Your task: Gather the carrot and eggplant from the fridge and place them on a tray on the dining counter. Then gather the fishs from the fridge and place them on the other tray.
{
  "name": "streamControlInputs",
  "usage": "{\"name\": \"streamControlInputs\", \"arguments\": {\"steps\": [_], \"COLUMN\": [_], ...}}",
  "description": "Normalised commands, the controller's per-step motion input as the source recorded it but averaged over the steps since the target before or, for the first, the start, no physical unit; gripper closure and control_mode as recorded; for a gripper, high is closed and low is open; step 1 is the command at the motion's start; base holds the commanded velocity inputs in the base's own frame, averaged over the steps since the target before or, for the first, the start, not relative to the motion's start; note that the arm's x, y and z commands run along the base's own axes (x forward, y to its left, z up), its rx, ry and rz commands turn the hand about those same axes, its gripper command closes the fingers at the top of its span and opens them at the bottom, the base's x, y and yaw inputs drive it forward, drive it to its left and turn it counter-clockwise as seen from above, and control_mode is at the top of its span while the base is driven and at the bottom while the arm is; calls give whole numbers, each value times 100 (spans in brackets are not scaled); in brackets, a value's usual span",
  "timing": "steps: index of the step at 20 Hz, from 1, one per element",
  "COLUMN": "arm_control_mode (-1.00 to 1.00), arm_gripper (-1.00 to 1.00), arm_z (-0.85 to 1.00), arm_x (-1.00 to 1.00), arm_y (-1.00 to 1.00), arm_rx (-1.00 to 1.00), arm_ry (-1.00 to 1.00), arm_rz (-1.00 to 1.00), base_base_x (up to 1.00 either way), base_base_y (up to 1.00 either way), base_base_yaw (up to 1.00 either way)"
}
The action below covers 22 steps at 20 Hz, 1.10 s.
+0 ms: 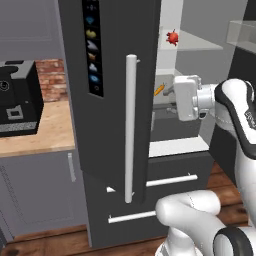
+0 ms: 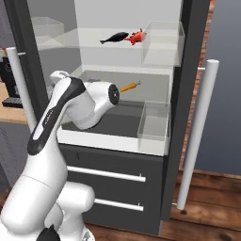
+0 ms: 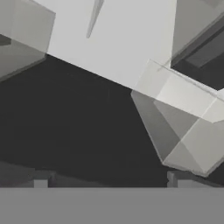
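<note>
The fridge (image 1: 115, 100) stands with its doors swung open. On its middle shelf lies the small orange carrot (image 2: 129, 86), which also shows past the door edge (image 1: 159, 90). My gripper (image 1: 169, 91) is at the inner side of the left door, pointing away from the carrot. In the hand view its tips (image 3: 107, 181) stand wide apart, open and holding nothing, facing the dark inner side of the door. A dark slim fish (image 2: 114, 37) lies on the upper shelf beside a red item (image 2: 136, 36). The eggplant, both trays and the dining counter are out of view.
Clear bins sit in the fridge at upper right (image 2: 162, 42) and lower right (image 2: 154, 120); one is close on the hand's right (image 3: 183, 127). Long door handles (image 1: 131, 125) (image 2: 197, 132) flank the opening. A black coffee machine (image 1: 17, 100) stands on the wood counter at left.
</note>
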Motion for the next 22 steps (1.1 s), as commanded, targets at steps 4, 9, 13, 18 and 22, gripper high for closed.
{"name": "streamControlInputs", "arguments": {"steps": [4, 9, 13, 18, 22], "arm_control_mode": [-100, -100, -100, -100, -100], "arm_gripper": [-100, -100, -100, -100, -100], "arm_z": [0, -4, -6, -5, -3], "arm_x": [34, 6, -17, -46, -59], "arm_y": [31, 42, 50, 52, 52], "arm_rx": [6, 6, 4, 1, 1], "arm_ry": [4, 0, 0, 0, 0], "arm_rz": [22, 20, 14, 13, 12], "base_base_x": [0, 0, 0, 0, 0], "base_base_y": [0, 0, 0, 0, 0], "base_base_yaw": [0, 0, 0, 0, 0]}}
